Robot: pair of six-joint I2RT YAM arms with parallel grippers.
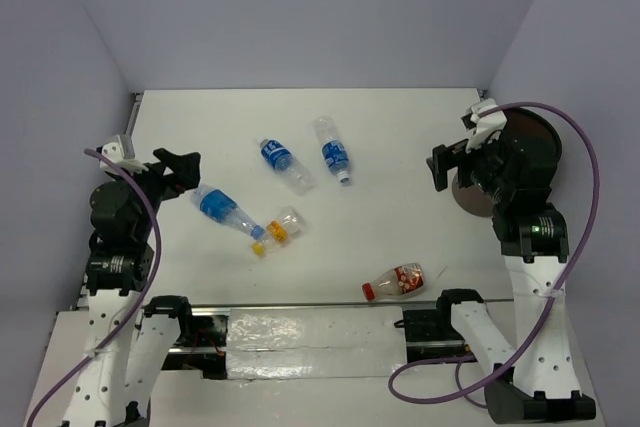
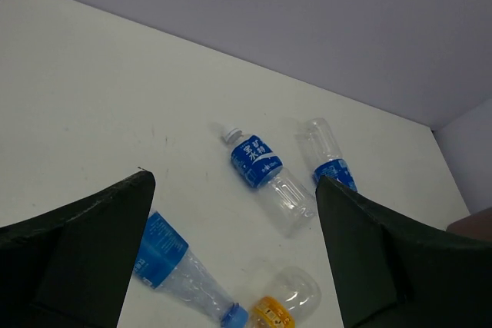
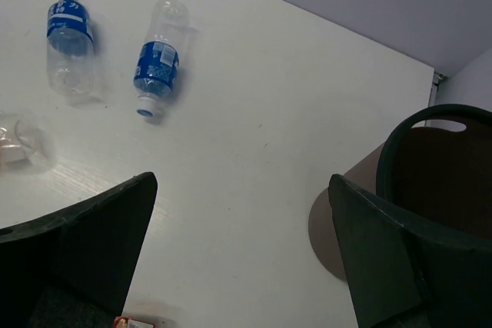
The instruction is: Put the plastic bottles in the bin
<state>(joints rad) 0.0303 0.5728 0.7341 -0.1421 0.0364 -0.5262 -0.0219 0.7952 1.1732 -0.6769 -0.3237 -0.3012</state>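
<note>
Plainly, both tools are empty. The left tool (image 1: 186, 167) hangs with its jaws apart over the left part of the desk (image 1: 400, 117), and the right tool (image 1: 450, 157) hangs with its jaws equally wide at the right, just beside the bin (image 1: 545, 127).

Closest to the left tool is a blue-label bottle (image 1: 222, 208), lying on its side just to the right of it and slightly nearer. Its long axis runs on a diagonal from far-left to near-right, with the blue cap at the near-right end. The left arm looks better placed for this one, though it would have to carry it across to the bin.

Beyond it, the stubby orange-capped bottle (image 1: 282, 227) lies close to that cap. Two more blue-label bottles (image 1: 283, 162) (image 1: 333, 155) lie farther off, mid-desk. The red-label bottle (image 1: 398, 281) lies at the near edge, closer to the right arm.

The count is five bottles, all on the desk, and one bin, whose visible inside shows nothing.
</note>
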